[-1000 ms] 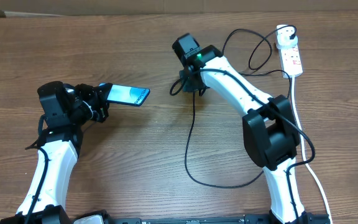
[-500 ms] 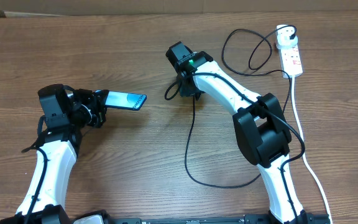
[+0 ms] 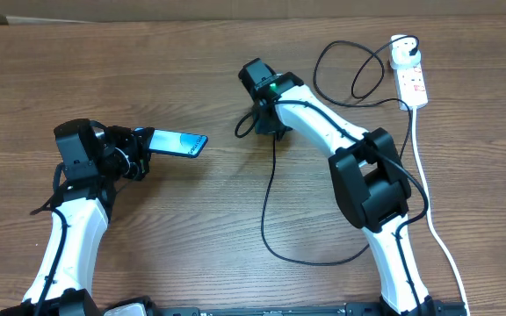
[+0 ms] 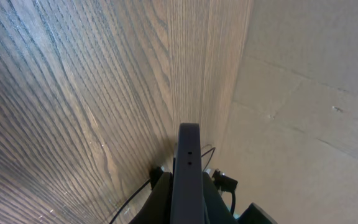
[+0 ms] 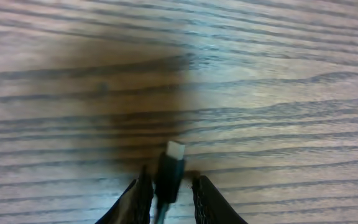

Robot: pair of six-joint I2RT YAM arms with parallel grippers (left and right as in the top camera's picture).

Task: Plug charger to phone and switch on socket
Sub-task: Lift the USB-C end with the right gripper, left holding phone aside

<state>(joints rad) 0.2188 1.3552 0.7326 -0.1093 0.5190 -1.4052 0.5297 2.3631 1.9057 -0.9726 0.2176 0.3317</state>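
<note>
Halfway there, I'd say: the left hand [image 3: 146, 142] clamps the phone [image 3: 179, 140], the right hand [image 5: 168, 190] is closing around the charger [image 5: 170, 169] tip, well apart (socket [image 3: 413, 81] beyond the right hand, switching yet to do).

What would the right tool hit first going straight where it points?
Probably the bare table: the right tool, closing around the charger, shows only wood ahead in its wrist view, though depth is unclear.

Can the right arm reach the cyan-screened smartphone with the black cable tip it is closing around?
Probably yes: only bare wooden table lies between the right gripper, closing around the black connector tip, and the cyan-screened smartphone held by the left gripper.
</note>
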